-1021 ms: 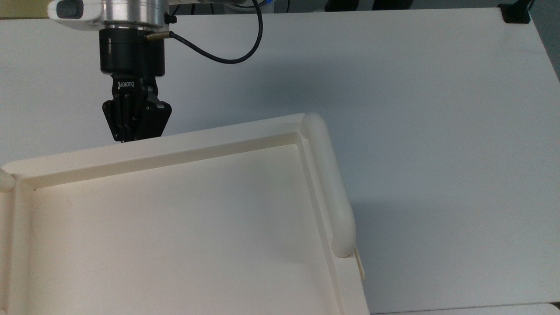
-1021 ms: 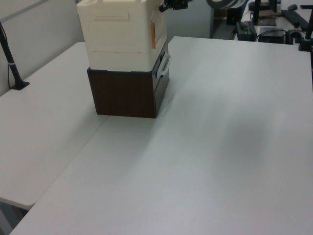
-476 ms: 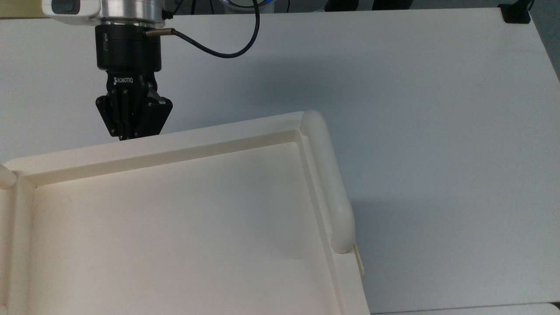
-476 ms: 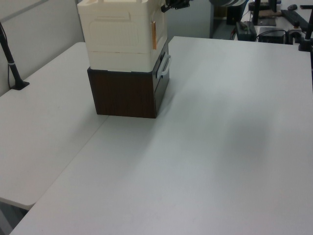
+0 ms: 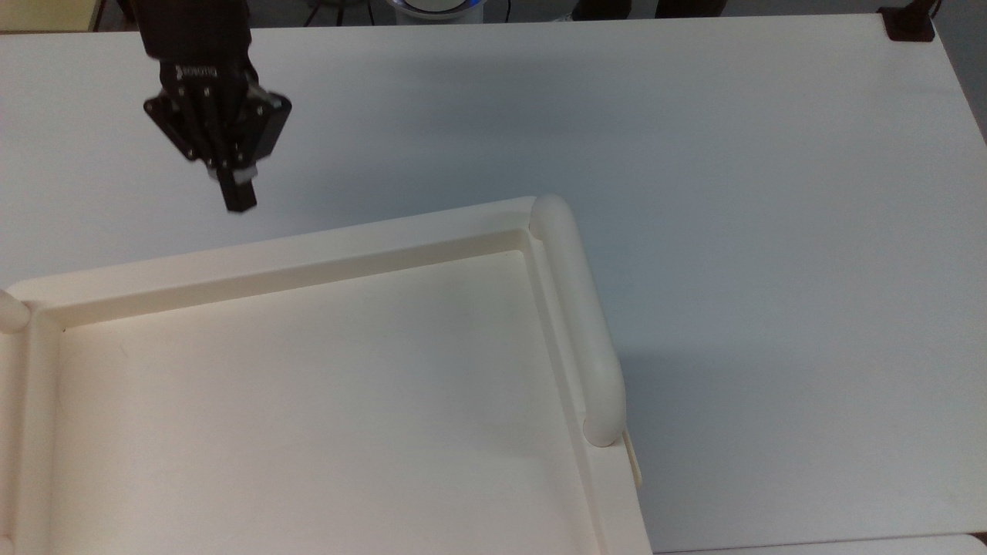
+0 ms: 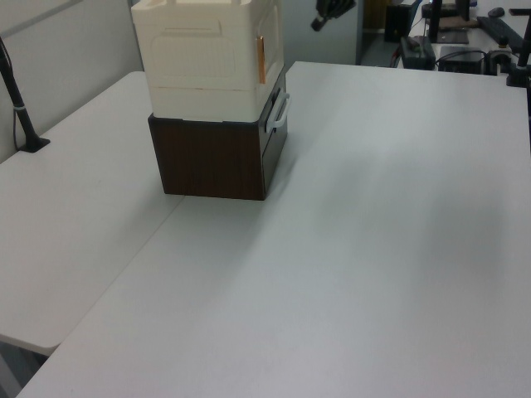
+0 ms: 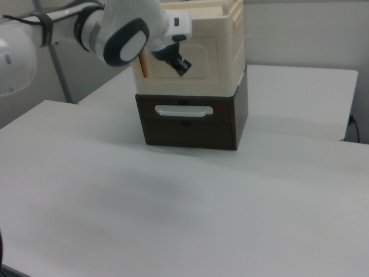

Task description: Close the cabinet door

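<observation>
The cabinet door (image 7: pixel 216 55) is the framed cream panel on the front of the cream cabinet; in the right view it lies flush with the cabinet body. In the left view the cabinet door (image 6: pixel 271 41) shows edge-on, with an orange strip beside it. My black gripper (image 5: pixel 236 199) is shut and holds nothing. It hangs over the table, a short way off the cabinet's front rim. In the right view the gripper (image 7: pixel 184 68) is in front of the door's left part, and in the left view the gripper (image 6: pixel 319 23) floats to the right of the cabinet.
The cream cabinet stands on a dark brown drawer unit (image 7: pixel 190 130) with a white handle (image 7: pixel 183 111). Its top is a rimmed tray (image 5: pixel 308 250) with a rounded bar (image 5: pixel 578 324). White table (image 5: pixel 771 231) spreads around. A black post (image 6: pixel 21 108) stands at the left view's left.
My gripper has backed away from the cabinet's front, upward in the top view and to the right in the left view. Its fingertips now show beyond the rim.
</observation>
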`<state>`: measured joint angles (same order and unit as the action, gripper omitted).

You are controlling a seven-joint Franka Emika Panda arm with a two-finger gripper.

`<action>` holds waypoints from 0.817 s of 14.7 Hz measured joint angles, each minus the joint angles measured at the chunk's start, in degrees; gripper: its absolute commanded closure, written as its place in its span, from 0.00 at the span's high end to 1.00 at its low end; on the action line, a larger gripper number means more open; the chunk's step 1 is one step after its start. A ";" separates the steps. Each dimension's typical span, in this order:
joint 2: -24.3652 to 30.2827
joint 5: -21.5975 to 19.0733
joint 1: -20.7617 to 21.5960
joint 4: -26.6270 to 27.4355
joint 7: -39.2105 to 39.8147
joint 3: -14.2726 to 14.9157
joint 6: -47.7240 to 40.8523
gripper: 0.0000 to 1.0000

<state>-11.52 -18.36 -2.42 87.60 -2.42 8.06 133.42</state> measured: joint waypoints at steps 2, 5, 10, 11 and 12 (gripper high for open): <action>3.12 4.29 -0.73 0.48 0.75 0.00 -10.21 0.06; 7.21 9.19 -0.54 0.85 0.76 -0.38 -24.27 0.05; 13.74 9.90 1.49 1.31 0.79 -0.82 -38.60 0.85; 14.60 10.05 2.29 1.43 0.79 -0.85 -40.42 1.00; 15.26 10.16 3.18 1.59 0.79 -0.88 -41.84 1.00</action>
<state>3.74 -8.20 0.76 89.19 -1.64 7.18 91.58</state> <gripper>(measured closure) 0.749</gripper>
